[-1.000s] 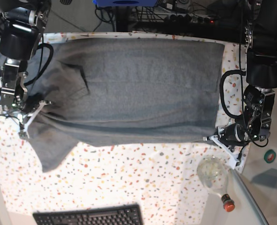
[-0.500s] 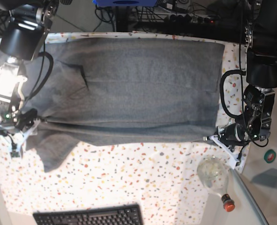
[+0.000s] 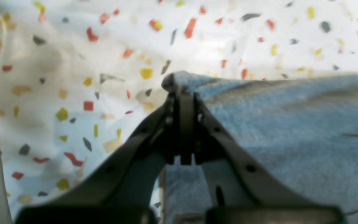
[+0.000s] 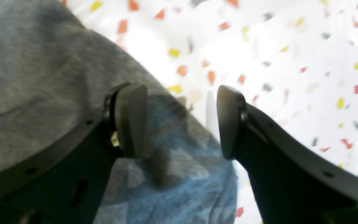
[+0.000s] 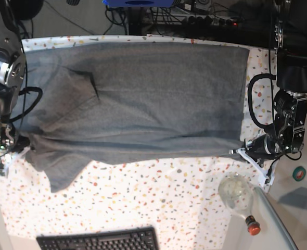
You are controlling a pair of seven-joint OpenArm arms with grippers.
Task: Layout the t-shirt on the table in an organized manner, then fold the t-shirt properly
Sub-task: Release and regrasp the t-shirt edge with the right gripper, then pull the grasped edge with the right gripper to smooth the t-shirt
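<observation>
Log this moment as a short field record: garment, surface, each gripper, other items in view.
garment: grey t-shirt spread flat, lengthwise across the table, one sleeve lying toward the keyboard side
surface: table under a white speckled cloth
left gripper: shut, pinching a corner of the shirt's edge
right gripper: open, nothing between its fingers, poised over the sleeve's edge
other items: black keyboard at the near edge; clear bottle with red cap lying on the table

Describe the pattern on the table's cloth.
White table cloth with small red, orange, yellow and grey flecks; clearest in the left wrist view.
</observation>
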